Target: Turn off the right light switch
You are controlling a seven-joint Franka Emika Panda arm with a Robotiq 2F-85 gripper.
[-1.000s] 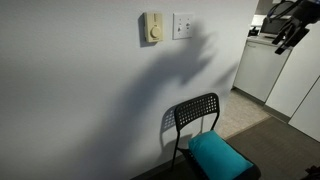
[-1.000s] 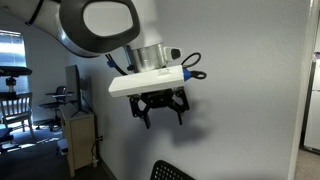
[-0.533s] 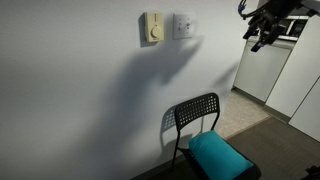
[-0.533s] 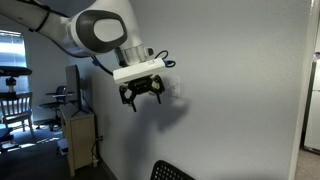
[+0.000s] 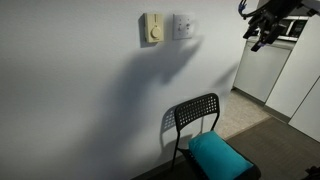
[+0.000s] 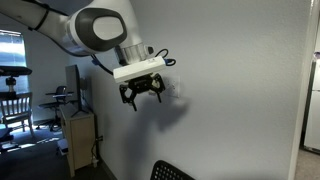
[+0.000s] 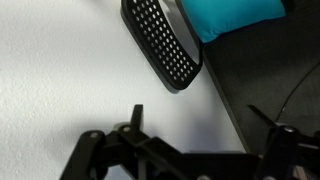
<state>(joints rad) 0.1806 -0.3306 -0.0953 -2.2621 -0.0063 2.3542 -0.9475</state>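
Reading along the wall in an exterior view, the dial box (image 5: 152,28) comes first and the switch (image 5: 183,25) sits just beside it, untouched. Its toggles are too small to read, so I judge the whole flip is left to do. Further right the gripper (image 5: 258,33) hovers well apart from the switch, fingers spread and empty. The arm (image 6: 95,28) reaches in high, its wrist angled down.

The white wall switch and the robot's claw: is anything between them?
Nothing solid. In an exterior view, only bare white wall lies between the gripper and the right light switch.
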